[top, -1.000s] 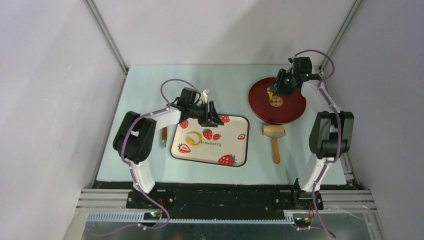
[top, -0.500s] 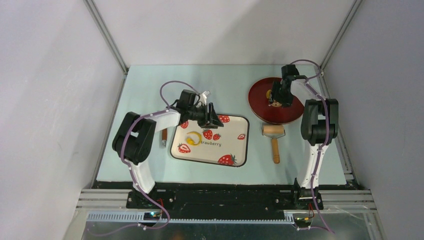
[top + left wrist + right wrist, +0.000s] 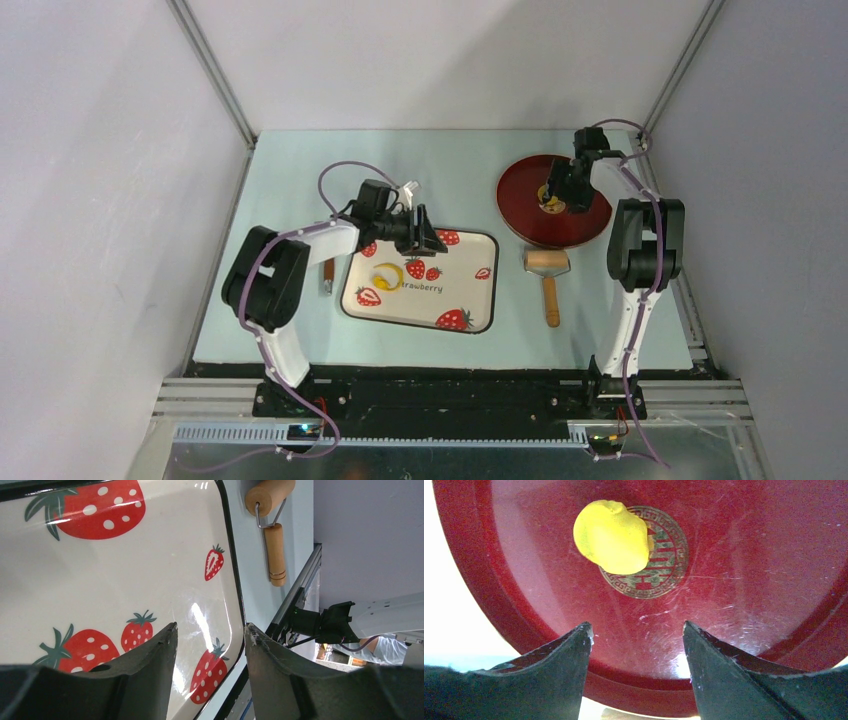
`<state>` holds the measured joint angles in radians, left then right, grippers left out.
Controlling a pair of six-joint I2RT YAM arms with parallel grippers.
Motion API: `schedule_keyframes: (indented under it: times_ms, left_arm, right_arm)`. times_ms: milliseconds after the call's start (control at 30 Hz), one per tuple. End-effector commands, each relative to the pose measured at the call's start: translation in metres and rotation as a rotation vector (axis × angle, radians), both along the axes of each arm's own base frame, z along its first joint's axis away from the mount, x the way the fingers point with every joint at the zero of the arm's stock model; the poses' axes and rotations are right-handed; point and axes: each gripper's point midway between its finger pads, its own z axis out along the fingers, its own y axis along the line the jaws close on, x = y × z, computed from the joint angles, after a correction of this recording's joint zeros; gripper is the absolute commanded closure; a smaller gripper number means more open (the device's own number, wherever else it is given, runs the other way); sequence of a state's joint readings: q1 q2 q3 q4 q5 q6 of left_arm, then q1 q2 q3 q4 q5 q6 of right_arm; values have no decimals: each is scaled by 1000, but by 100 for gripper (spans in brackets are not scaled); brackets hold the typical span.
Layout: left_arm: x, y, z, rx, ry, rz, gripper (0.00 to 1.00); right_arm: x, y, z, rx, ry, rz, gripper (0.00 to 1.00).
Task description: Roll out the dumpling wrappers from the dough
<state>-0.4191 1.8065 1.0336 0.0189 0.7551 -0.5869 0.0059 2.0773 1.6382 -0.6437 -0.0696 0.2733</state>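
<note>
Two tools are hanging spread and empty over the surface (image 3: 290, 180), and only the right one is doing anything new. Over the last second the right arm has been folding in from its stretched reach, its elbow swinging toward the middle. The right tool (image 3: 636, 626) is now hovering low above the red plate (image 3: 754, 580), its jaws standing wide apart and gripping nothing. One yellow dumpling wrapper (image 3: 612, 536) is lying flat on the plate, overlapping the edge of the gold medallion (image 3: 659, 565) at its centre and sitting just ahead of the open fingers, clear of both. That is reading to me as a wrapper freshly delivered, with the arm now easing off it. The left tool (image 3: 210, 627) is barely shifting; it is hovering over the far edge of the strawberry tray (image 3: 125, 565), jaws moderately parted, holding nothing. The dough (image 3: 387, 275) is sitting on the tray's left part, apparently as a yellow ring, though from above it is too small to be sure of its shape. The rolling pin (image 3: 546, 265) is lying free just beside the plate's near edge, so more rolling is probably waiting.
</note>
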Motion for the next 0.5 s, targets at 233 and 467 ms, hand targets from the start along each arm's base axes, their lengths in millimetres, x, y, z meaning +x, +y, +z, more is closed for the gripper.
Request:
schedule_keyframes:
  times_ms: [233,467]
  left_arm:
    - [3,3,26,-28,-94,20,39]
    - [28,24,61,-74,-210,173,16]
  right_arm:
    - [16,-4,58,64,-160,-11,16]
    - [8,3,75,115,-222,-1,7]
